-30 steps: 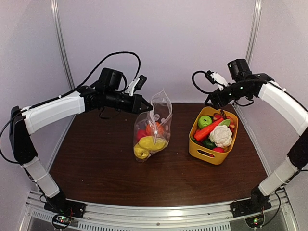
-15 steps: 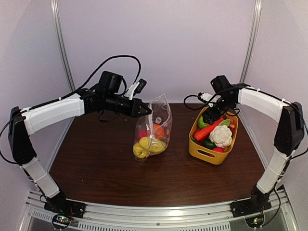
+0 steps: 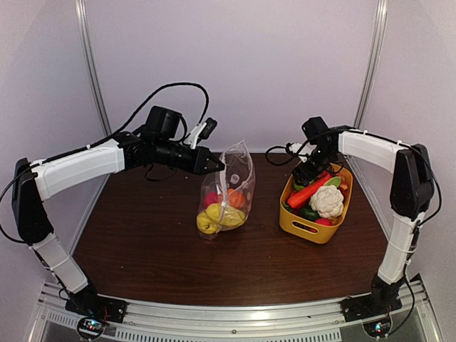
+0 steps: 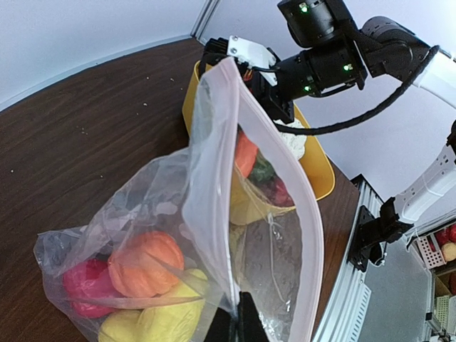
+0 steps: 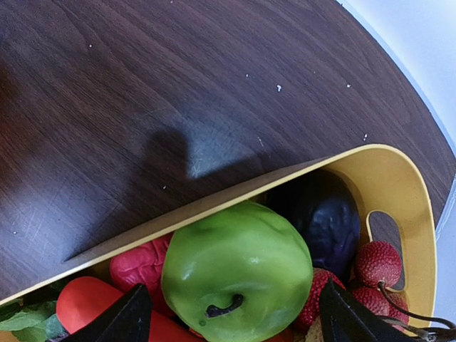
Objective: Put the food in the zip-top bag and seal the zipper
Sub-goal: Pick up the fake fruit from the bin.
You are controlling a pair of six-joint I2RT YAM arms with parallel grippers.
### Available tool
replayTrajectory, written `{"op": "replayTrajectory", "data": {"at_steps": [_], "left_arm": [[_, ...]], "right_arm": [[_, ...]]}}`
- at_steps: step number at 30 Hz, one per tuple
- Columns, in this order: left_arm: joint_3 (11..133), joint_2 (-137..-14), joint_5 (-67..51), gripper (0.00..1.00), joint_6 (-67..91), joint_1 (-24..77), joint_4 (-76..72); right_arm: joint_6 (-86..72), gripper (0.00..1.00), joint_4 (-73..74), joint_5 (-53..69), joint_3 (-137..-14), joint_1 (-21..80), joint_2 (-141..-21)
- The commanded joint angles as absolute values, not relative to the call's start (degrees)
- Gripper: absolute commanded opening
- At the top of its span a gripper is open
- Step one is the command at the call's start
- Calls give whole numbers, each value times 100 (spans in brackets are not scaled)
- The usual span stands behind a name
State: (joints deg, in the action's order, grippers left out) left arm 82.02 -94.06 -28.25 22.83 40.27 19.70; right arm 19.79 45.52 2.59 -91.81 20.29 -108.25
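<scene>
Over the yellow basket's (image 3: 303, 226) far corner, your right pincer (image 3: 303, 172) has dropped from its raised pose and hangs wide open above the green apple (image 5: 239, 271), so the next pick looks close. Your left pincer (image 3: 218, 163) is clamped on the rim of the zip-top bag (image 3: 235, 178), upright mid-table (image 3: 142, 235). You have one bag, one basket, and four pieces of food visibly bagged.

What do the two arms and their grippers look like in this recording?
The left arm and right arm have white shell segments between black joints. Black cables loop above each wrist, beside a small white camera module. The left gripper and right gripper are black with tapered fingers. Small green lights show on the right arm's wrist housing.
</scene>
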Motion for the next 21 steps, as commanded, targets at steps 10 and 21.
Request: {"op": "replayTrajectory", "data": {"at_steps": [10,21], "left_arm": [[8156,-9392,-2946,0,2230,4025,1757],[8156,-9464,-3009,0,2251,4025,1743]], "right_arm": [[1888,70,4779,236,-9551,2074,-11062],[1823,59,4654,511,-8927,2070,-9730]]}}
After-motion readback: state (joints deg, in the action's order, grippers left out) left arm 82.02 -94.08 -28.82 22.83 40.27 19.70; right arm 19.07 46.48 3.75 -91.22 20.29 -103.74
